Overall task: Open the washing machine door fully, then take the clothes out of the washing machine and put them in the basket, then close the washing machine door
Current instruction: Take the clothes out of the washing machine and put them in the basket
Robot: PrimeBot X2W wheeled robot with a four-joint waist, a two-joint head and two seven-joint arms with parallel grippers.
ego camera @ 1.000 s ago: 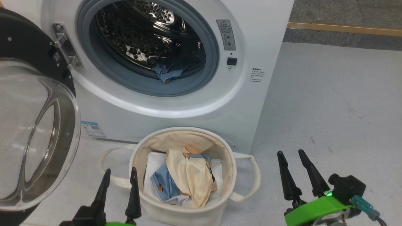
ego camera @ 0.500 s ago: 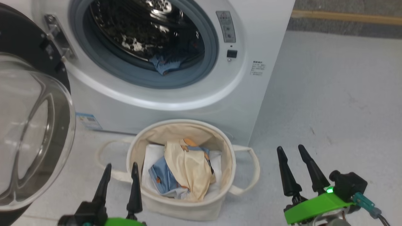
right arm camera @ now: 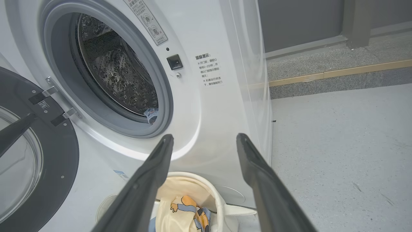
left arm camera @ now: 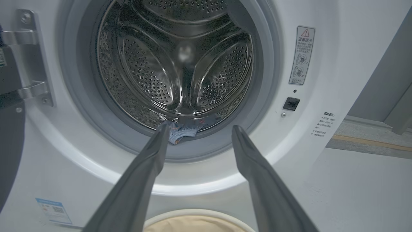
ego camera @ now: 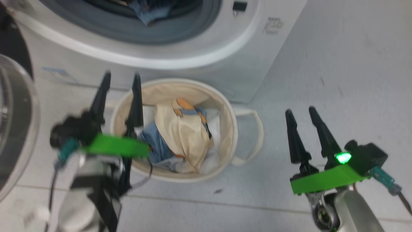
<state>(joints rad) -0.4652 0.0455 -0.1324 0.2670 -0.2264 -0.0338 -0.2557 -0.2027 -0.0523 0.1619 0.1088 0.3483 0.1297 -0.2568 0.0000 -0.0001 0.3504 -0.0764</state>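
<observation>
The washing machine (ego camera: pixel 244 64) stands with its door (ego camera: pixel 14 129) swung wide to the left. One piece of blue clothes (left arm camera: pixel 182 134) lies at the lower lip of the drum mouth, also seen in the head view (ego camera: pixel 148 11) and the right wrist view (right arm camera: pixel 150 114). More clothes (ego camera: pixel 180 135), cream and blue with orange figures, lie in the basket (ego camera: pixel 230 129) in front of the washer. My left gripper (ego camera: pixel 122 75) is open and empty above the basket's left rim, pointing at the drum (left arm camera: pixel 200 127). My right gripper (ego camera: pixel 300 111) is open and empty, to the right of the basket (right arm camera: pixel 205 136).
A white sheet (ego camera: pixel 210 164) lines the basket's bottom under the clothes. The door's bulging glass (right arm camera: pixel 19 174) juts out on the left, its metal hinge (left arm camera: pixel 30 58) beside the drum mouth. Grey floor (ego camera: pixel 347 80) stretches to the right, with a wooden strip (right arm camera: pixel 338 72) farther back.
The head camera has tilted down, so the washer sits higher in view. My left arm has come forward, from the basket's near side to over its left rim. Both grippers stay open.
</observation>
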